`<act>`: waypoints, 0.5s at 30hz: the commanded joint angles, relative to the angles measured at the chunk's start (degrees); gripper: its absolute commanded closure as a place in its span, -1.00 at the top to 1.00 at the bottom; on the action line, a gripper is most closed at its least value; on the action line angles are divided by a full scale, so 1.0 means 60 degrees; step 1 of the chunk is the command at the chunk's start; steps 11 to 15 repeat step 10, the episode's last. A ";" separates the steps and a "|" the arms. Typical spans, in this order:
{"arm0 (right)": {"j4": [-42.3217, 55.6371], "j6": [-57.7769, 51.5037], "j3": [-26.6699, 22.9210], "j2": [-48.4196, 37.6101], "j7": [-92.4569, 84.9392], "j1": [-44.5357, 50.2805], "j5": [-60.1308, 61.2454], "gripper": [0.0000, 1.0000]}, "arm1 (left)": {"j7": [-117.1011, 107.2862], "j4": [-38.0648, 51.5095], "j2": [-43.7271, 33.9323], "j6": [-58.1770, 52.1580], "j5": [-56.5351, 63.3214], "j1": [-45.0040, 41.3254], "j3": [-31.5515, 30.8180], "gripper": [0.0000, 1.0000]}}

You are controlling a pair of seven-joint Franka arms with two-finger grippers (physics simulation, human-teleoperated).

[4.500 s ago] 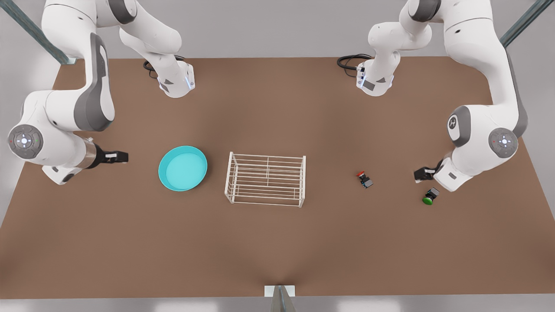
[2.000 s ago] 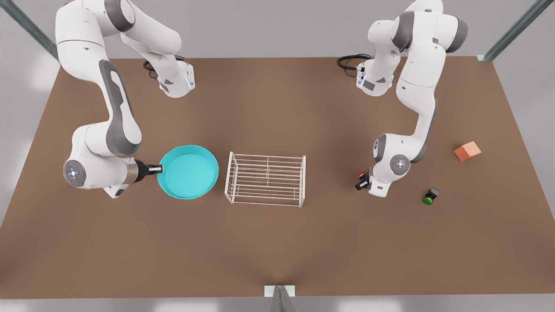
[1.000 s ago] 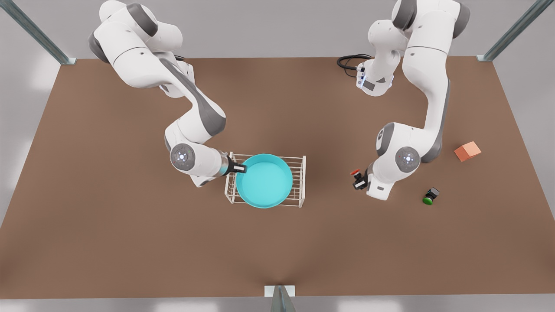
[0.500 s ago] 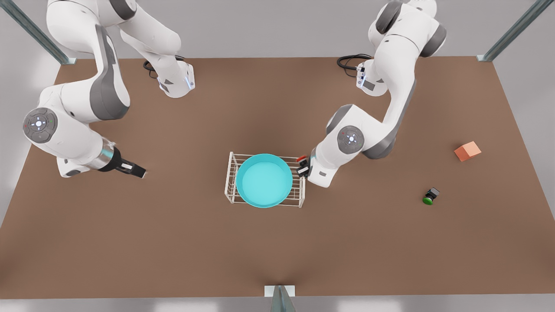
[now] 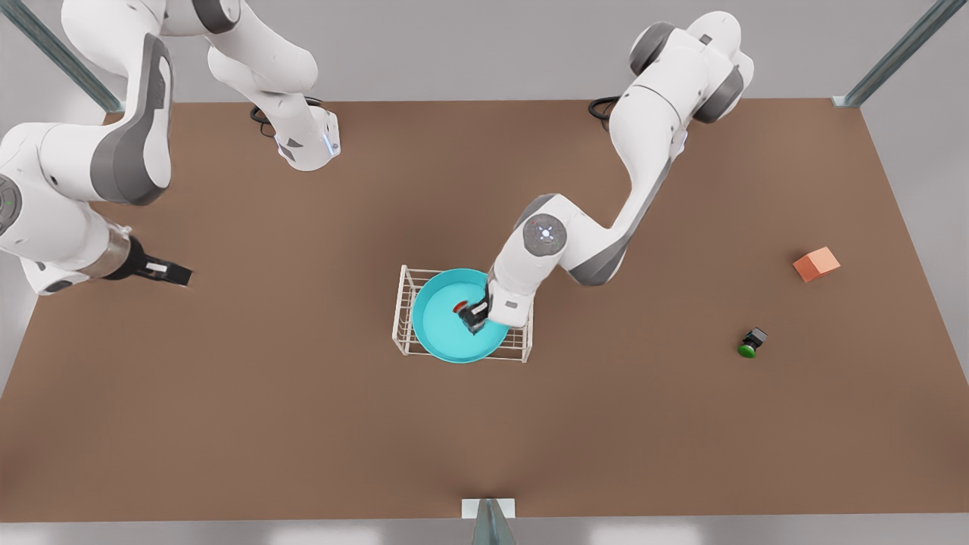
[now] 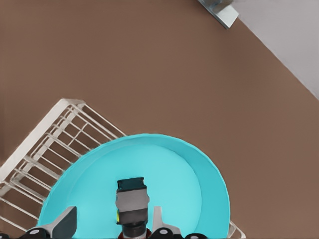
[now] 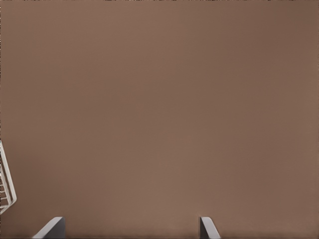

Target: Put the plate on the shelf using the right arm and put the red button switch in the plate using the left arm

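Moved: since half a second ago the left claw (image 5: 475, 316) has been carried from the shelf's edge to over the plate (image 5: 443, 333), and the right claw (image 5: 176, 275) has been drawn farther toward the front view's left.
Left claw: the switch (image 6: 132, 200) is seen between its fingers (image 6: 64, 224); the fingers are spread wider than its body, and whether it is pinched cannot be told.
Switch: inside the plate rim, red cap (image 5: 459, 306) toward the front view's left.
Plate: set on the shelf (image 5: 404, 303), covering most of the slatted top.
Right claw: spread, nothing between the fingers (image 7: 51, 227), over bare surface (image 7: 159, 109), well apart from the shelf.
Left arm: bent at the elbow, wrist turned down over the plate.
Right arm: folded back at the surface's edge, waiting.
Room: open surface (image 5: 484, 424) around the shelf; cube (image 5: 815, 264) and green switch (image 5: 750, 344) lie well apart, at the front view's right.
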 commanded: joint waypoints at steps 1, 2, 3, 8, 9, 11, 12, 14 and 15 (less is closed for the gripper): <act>0.0244 -0.0331 -0.0064 -0.0010 -0.2160 0.0035 0.0120 1.00 | 0.1699 -0.0054 -0.0655 -0.3197 0.0709 0.0868 0.0120 1.00; 0.0567 -0.0404 -0.0021 0.0005 -0.2160 0.0035 0.0179 1.00 | 0.4793 -0.0069 -0.1139 -0.4197 0.0709 0.2113 0.0149 1.00; 0.0553 -0.0404 0.0038 0.0049 -0.2101 0.0035 0.0193 1.00 | 0.6433 -0.0054 -0.1212 -0.4256 0.0870 0.2920 0.0237 1.00; 0.0538 -0.0273 -0.0005 0.0283 -0.2189 0.0035 0.0413 1.00 | 0.8561 0.0019 -0.1271 -0.4519 0.1222 0.4269 0.0500 1.00; 0.0553 -0.0214 -0.0196 0.0371 -0.2189 0.0035 0.0398 1.00 | 0.8605 0.0019 -0.1271 -0.4754 0.1207 0.4284 0.0515 1.00; 0.0568 -0.0214 -0.0269 0.0459 -0.2203 0.0035 0.0398 1.00 | 0.8605 0.0019 -0.1271 -0.4754 0.1193 0.4284 0.0515 1.00; 0.0568 -0.0214 -0.0269 0.0459 -0.2203 0.0035 0.0398 1.00 | 0.8605 0.0019 -0.1271 -0.4754 0.1193 0.4284 0.0515 1.00; 0.0568 -0.0214 -0.0269 0.0459 -0.2203 0.0035 0.0398 1.00 | 0.8605 0.0019 -0.1271 -0.4754 0.1193 0.4284 0.0515 1.00; 0.0568 -0.0214 -0.0269 0.0459 -0.2203 0.0035 0.0398 1.00 | 0.8605 0.0019 -0.1271 -0.4754 0.1193 0.4284 0.0515 1.00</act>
